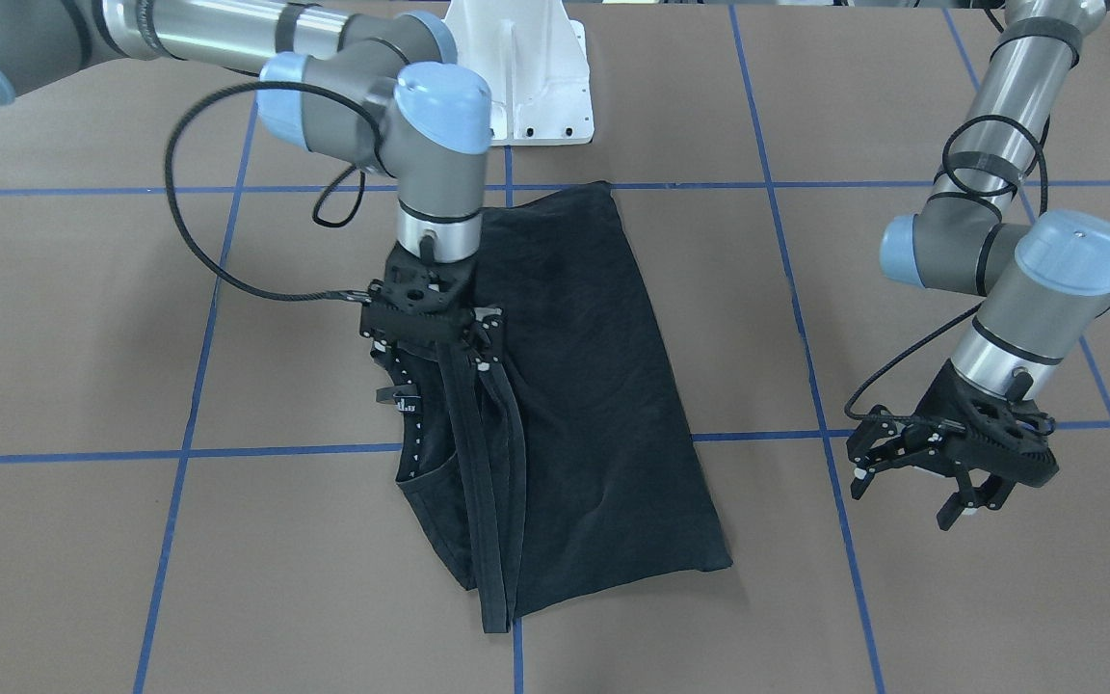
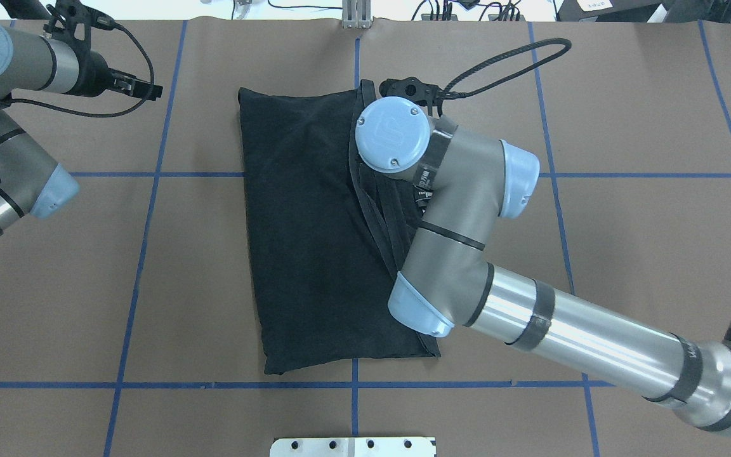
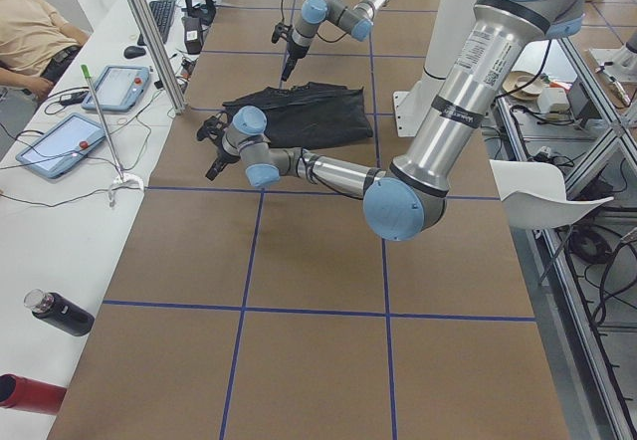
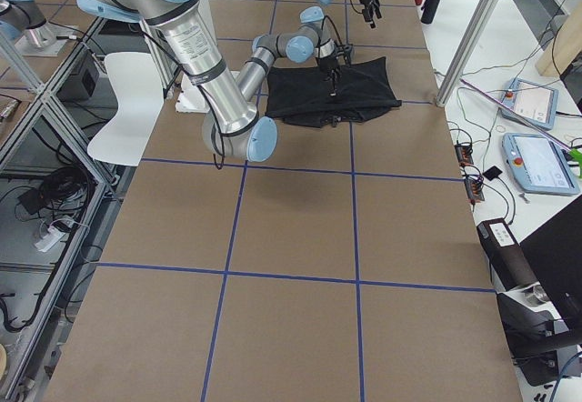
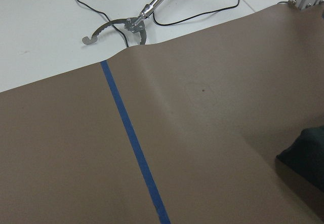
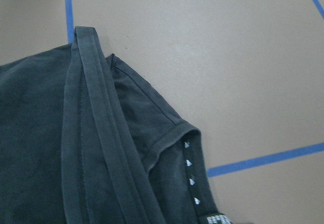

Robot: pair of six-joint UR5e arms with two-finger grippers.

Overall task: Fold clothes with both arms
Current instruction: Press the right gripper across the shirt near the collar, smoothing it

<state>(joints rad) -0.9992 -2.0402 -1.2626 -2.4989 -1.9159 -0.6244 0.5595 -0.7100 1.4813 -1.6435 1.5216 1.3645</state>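
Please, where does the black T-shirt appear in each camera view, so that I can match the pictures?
Front-facing: black T-shirt, centre.
Overhead: centre, slightly left.
Exterior left: upper middle, far along the table.
Exterior right: upper middle.
Left wrist: only a dark corner at the lower right edge, probably it.
Right wrist: fills the left side and bottom.
Shared landmark: the blue tape lines on the brown table cover.

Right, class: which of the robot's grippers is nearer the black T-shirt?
The right. The right gripper is above the T-shirt, on its side with the hem strips; the left gripper hangs open over bare table, clear of the cloth.
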